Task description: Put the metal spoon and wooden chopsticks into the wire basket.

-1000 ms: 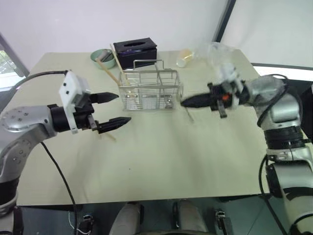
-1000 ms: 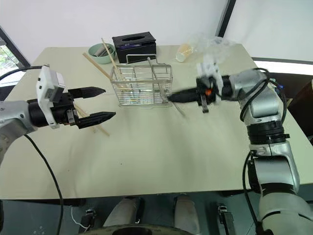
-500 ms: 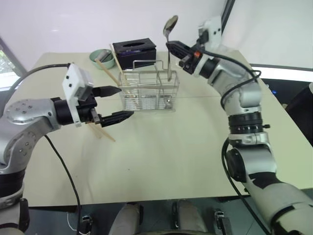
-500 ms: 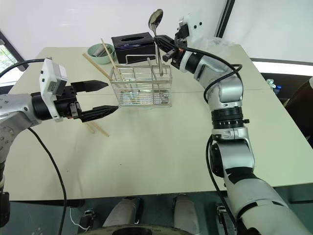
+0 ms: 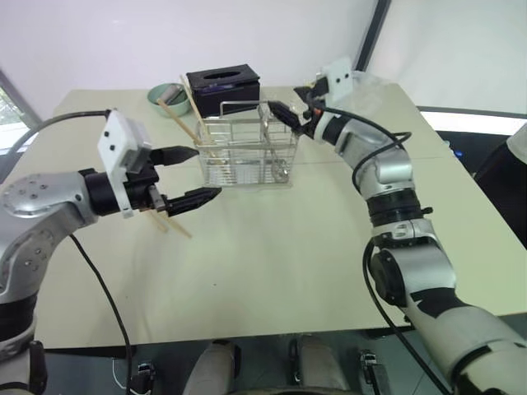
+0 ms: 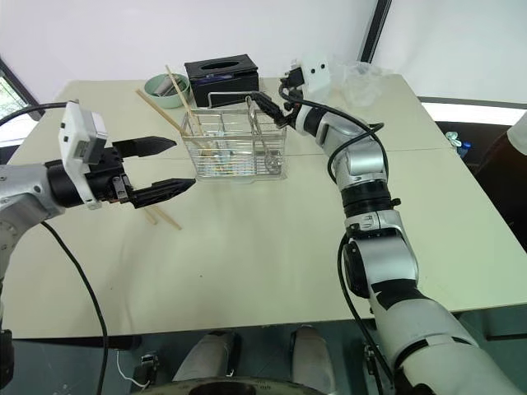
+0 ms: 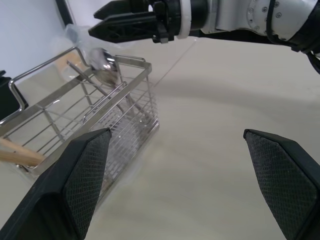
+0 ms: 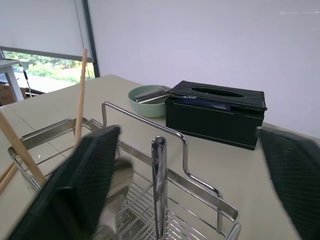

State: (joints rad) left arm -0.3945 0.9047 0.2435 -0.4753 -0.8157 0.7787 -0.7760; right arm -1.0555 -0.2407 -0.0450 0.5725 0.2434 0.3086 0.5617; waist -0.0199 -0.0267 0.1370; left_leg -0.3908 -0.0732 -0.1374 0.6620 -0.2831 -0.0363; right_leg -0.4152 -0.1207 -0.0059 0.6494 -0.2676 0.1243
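though visible, black tissue box (image 6: 221, 72) bears no legible writing

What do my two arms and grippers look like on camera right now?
Both arms are silver-grey metal with black joint bands and loose black cables. Each ends in a black gripper, left gripper and right gripper, with two pointed, cross-hatched fingers. A white camera block sits on each wrist.

No text, label, brand or number can be read on anything in these views
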